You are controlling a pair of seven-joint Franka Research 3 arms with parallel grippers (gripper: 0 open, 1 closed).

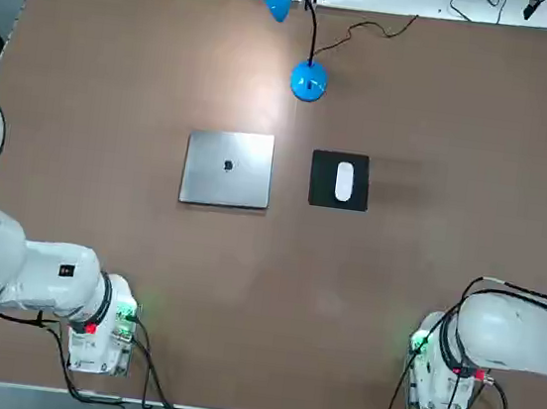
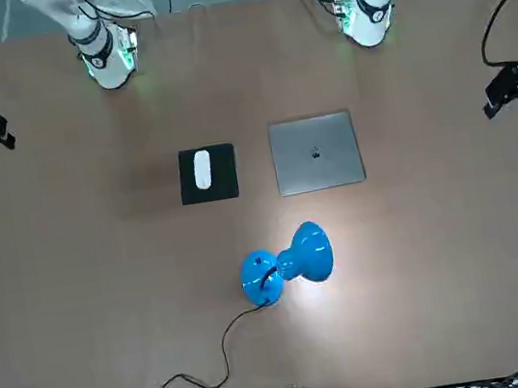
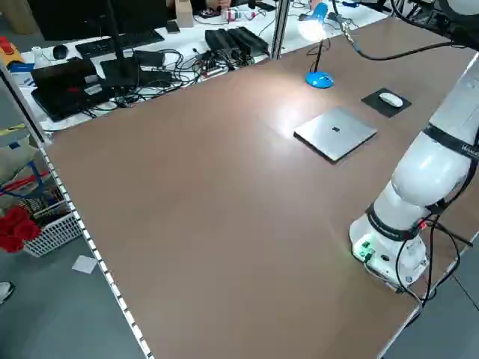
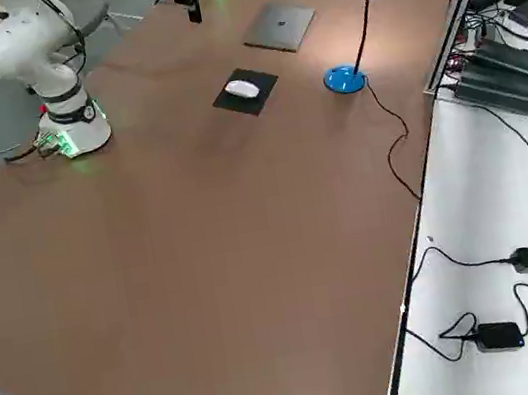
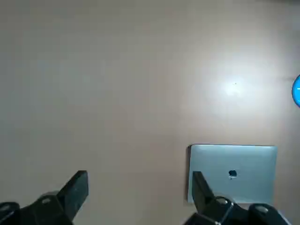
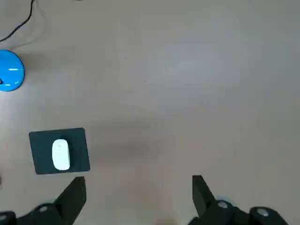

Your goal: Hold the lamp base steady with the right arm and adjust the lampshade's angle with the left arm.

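Your lamp base point(image 1: 309, 81): glossy blue disc, thin black neck, far side of table point(image 1: 231, 309) beyond laptop point(image 1: 228, 169). Lampshade point(image 2: 307, 252): blue cone, tilted (lit, bright patch below). Left gripper point(image 5: 141, 197), right gripper point(image 6: 139, 199): both wide open, holding nothing, well apart from lamp.

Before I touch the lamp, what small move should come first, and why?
I'd probably ease the right gripper over toward the lamp base first, fingers open. It needs steadying before the shade gets turned, and both grippers stand open with nothing between them, the left gripper out on its own side.
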